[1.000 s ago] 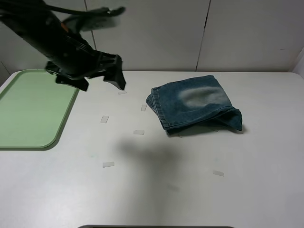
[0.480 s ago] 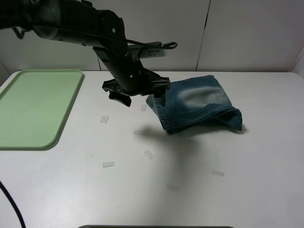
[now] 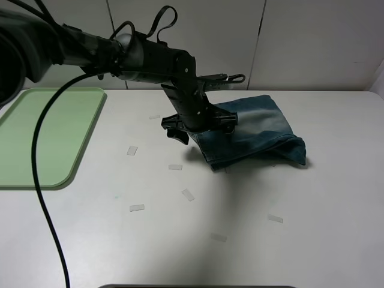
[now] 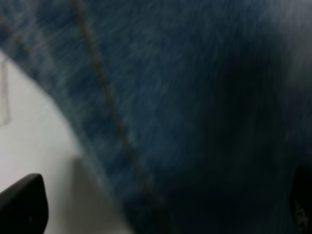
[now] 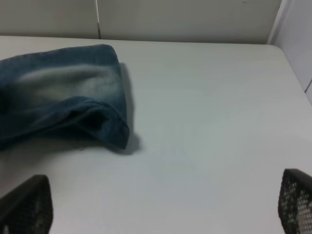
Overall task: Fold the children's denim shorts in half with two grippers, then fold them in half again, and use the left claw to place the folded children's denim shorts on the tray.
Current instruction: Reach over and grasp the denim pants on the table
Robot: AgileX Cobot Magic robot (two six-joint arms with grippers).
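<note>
Exterior high view: left claw (image 3: 203, 129), fingers spread, at the left edge of the folded children's denim shorts (image 3: 258, 129) on the white table (image 3: 240, 228); tray (image 3: 42, 141) well apart, far left. No legible writing.

Left wrist view: blurred denim (image 4: 185, 107) between parted fingertips.

Right wrist view: right gripper (image 5: 161, 204) spread wide, well away from the shorts (image 5: 63, 97), not touching.

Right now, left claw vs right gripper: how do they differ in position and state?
The left claw is over the near-left edge of the folded denim shorts, with denim filling its wrist view; the right gripper is out of the overhead view and sits back from the shorts over bare table. Both have fingers spread and neither holds anything. The tray is still without the shorts.
</note>
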